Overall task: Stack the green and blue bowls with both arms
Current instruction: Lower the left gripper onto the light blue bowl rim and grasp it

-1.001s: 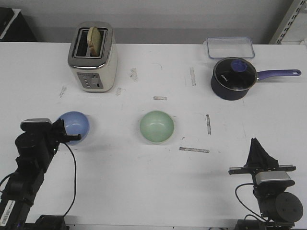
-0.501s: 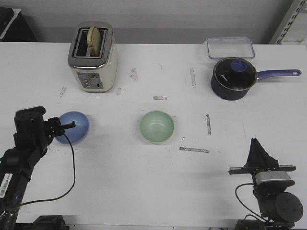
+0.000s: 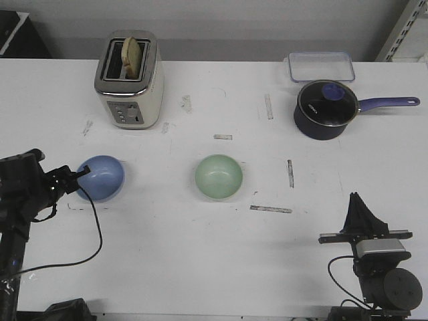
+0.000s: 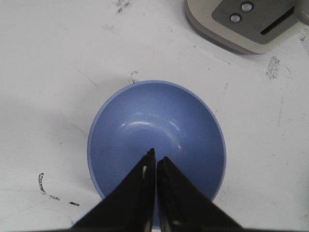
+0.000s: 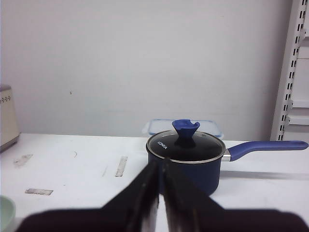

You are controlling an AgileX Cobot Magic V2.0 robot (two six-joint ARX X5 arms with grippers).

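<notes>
The light blue bowl (image 3: pixel 101 177) sits upright on the table at the left; it fills the left wrist view (image 4: pixel 145 121). The pale green bowl (image 3: pixel 219 176) sits upright at the table's middle, apart from the blue one; only its edge shows in the right wrist view (image 5: pixel 5 212). My left gripper (image 3: pixel 83 171) is shut and empty, its tips well above the blue bowl's left rim, over its inside (image 4: pixel 156 157). My right gripper (image 3: pixel 360 198) is shut and empty, resting near the front right edge, far from both bowls (image 5: pixel 159 164).
A cream toaster (image 3: pixel 129 79) with bread stands at the back left. A dark navy saucepan (image 3: pixel 326 110) with a lid and long handle sits at the back right, with a clear plastic container (image 3: pixel 321 65) behind it. Tape marks dot the table.
My left arm has swung left and back, so its shut gripper now points at the blue bowl's left rim. The right arm and both bowls have not moved.
</notes>
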